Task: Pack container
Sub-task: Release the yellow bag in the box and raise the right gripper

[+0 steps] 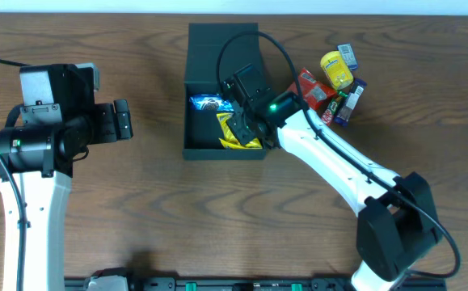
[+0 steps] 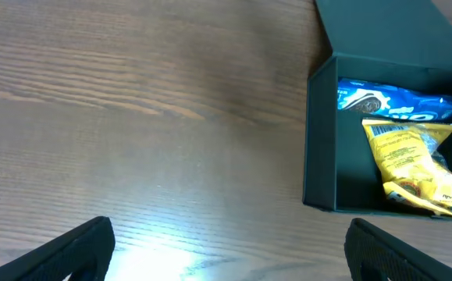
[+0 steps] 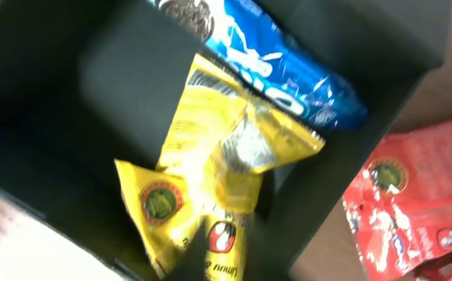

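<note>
The black container (image 1: 187, 121) stands open at the table's middle back, its lid (image 1: 217, 48) folded away behind it. A blue packet (image 1: 209, 103) and a yellow packet (image 1: 232, 136) lie inside. My right gripper (image 1: 246, 121) hovers in the box just above the yellow packet (image 3: 210, 156) and is shut (image 3: 226, 265); the blurred view shows dark fingertips against the packet's lower end, with no clear pinch. The blue packet (image 3: 288, 70) lies beyond it. Far to the left, my left gripper (image 1: 122, 120) stands wide open (image 2: 229, 250) over bare wood, facing the container (image 2: 319, 140).
Loose snacks lie right of the box: a red packet (image 1: 314, 89), a yellow pouch (image 1: 335, 69) and dark blue packets (image 1: 351, 101). The red packet (image 3: 413, 203) lies just outside the box wall. A black cable loops over the lid.
</note>
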Action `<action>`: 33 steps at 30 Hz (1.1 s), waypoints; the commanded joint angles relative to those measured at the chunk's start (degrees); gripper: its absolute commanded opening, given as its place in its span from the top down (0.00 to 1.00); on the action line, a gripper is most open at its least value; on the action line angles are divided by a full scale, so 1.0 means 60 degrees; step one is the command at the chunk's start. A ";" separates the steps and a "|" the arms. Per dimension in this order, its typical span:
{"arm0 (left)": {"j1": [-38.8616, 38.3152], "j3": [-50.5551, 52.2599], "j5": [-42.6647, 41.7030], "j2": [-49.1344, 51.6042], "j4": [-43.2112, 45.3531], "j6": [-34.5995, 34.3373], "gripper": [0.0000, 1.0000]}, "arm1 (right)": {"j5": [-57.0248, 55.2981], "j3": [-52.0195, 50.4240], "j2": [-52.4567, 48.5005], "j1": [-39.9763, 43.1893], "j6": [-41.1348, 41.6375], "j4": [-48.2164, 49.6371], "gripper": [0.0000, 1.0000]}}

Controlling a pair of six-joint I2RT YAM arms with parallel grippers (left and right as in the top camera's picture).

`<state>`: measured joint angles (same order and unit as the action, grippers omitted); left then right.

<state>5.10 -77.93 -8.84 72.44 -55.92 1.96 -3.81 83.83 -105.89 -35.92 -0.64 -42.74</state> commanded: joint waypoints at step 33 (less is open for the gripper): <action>0.0022 -0.0091 -0.0069 0.0069 -0.0073 0.0142 0.05 | -0.0331 0.1257 -0.1326 -0.0025 0.1071 -0.0331 0.99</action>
<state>5.10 -77.93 -8.84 72.44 -56.10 1.96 -4.99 87.77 -118.21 -35.88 4.54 -45.12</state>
